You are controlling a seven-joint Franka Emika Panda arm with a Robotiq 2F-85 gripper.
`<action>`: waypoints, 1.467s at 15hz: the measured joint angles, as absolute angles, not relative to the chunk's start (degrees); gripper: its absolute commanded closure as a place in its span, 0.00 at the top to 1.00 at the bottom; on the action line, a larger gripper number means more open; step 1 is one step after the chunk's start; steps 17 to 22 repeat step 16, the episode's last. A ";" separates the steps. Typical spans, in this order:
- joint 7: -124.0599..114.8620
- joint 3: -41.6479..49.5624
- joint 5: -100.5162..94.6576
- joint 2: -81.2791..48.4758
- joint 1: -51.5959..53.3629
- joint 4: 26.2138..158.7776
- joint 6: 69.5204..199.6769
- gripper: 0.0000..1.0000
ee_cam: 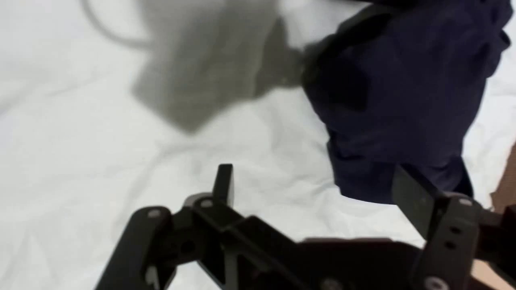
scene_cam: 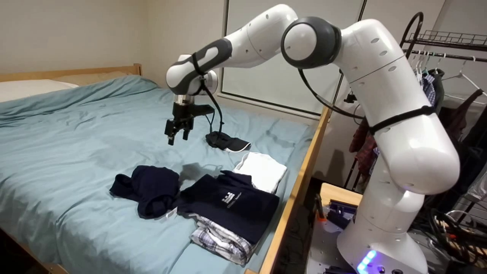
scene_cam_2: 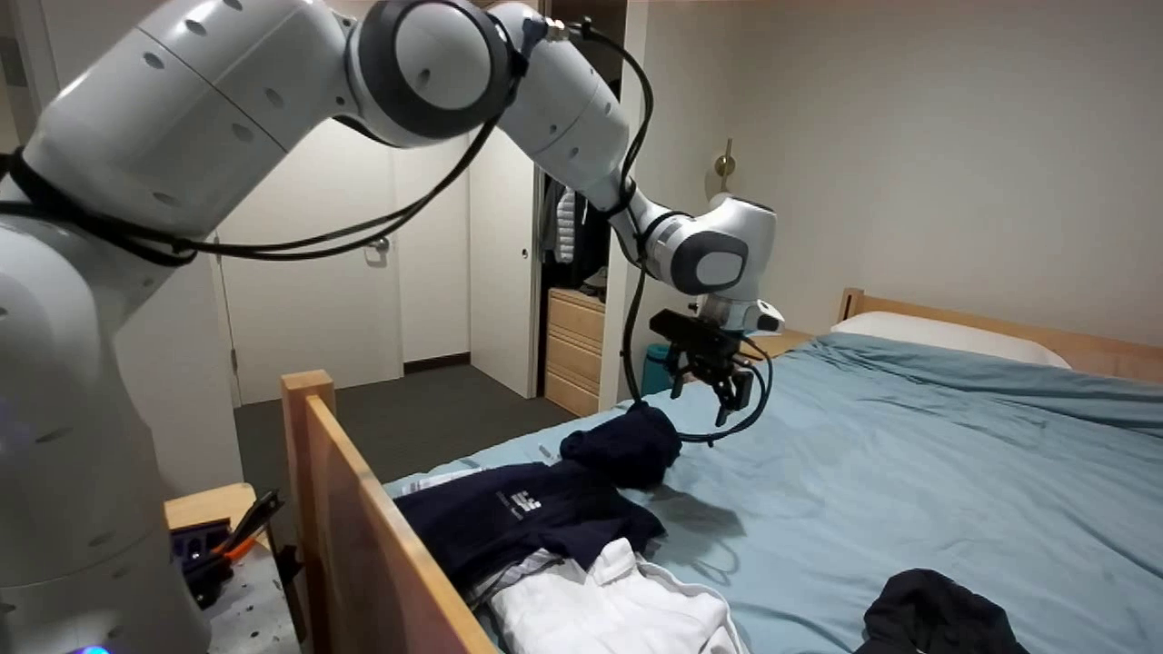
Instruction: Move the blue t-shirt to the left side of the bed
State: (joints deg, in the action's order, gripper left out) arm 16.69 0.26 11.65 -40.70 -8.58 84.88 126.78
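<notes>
The crumpled navy cloth bundle, likely the t-shirt, lies toward the left foot corner of the blue-sheeted bed counter. The black two-fingered hand hangs higher, spread and unloaded; I'd centre it over a thick fold, pinch, then lift leftward.

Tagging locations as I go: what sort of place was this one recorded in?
Most likely a bedroom: a broad bed made up with blue-green covers, its wooden headboard, and a clothes rack hung with garments.
</notes>
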 measured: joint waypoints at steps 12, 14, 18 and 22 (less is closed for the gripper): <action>20.08 11.52 -1.74 -14.33 -12.74 121.07 139.64 1.00; 26.99 10.04 0.34 -9.15 -15.93 127.20 140.39 1.00; 29.10 9.23 0.70 -6.03 -17.32 130.42 140.53 1.00; 29.10 9.23 0.70 -6.03 -17.32 130.42 140.53 1.00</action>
